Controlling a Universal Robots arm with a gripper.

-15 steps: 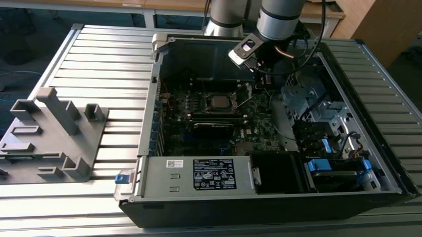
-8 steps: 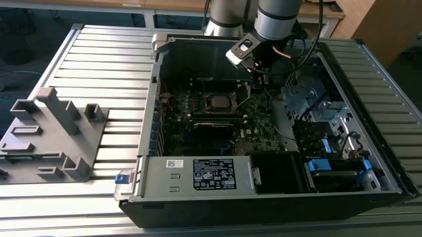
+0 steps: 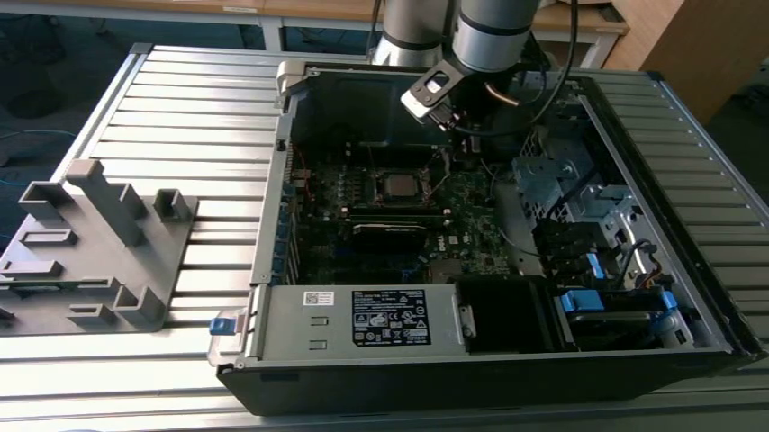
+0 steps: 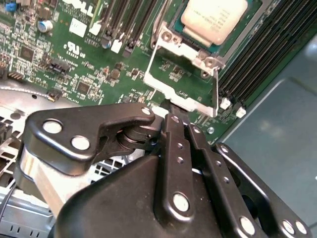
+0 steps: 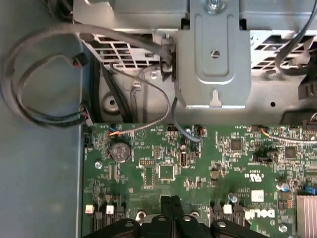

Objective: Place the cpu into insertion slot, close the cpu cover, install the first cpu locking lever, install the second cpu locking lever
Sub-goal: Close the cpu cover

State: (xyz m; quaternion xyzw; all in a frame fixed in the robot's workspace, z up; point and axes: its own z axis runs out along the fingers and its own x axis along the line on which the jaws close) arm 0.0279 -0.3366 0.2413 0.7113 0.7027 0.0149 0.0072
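The cpu [image 4: 214, 20], a pale silver square, lies seated in the insertion slot [image 4: 174, 22] on the green motherboard; in the exterior view the cpu [image 3: 397, 185] sits mid-board. The cpu cover [image 4: 184, 51], a shiny silver frame with a window, stands tilted up from the slot, and the board shows through its opening. My gripper [image 4: 167, 105] has its black fingers pressed together, with the tips against the cover's free edge. That edge is not pinched. In the first wrist view the gripper [image 5: 171, 201] is shut above the board. From outside, the gripper [image 3: 466, 144] hangs just to the right of the slot.
The open computer case [image 3: 276, 180] lies on a slatted table. Black memory slots [image 4: 262, 54] flank the socket. A grey metal drive bracket [image 5: 213, 49] and loose cables [image 5: 39, 74] lie past the board's edge. A power supply [image 3: 360, 319] sits at the front, and a grey fixture [image 3: 96, 243] at the exterior view's left.
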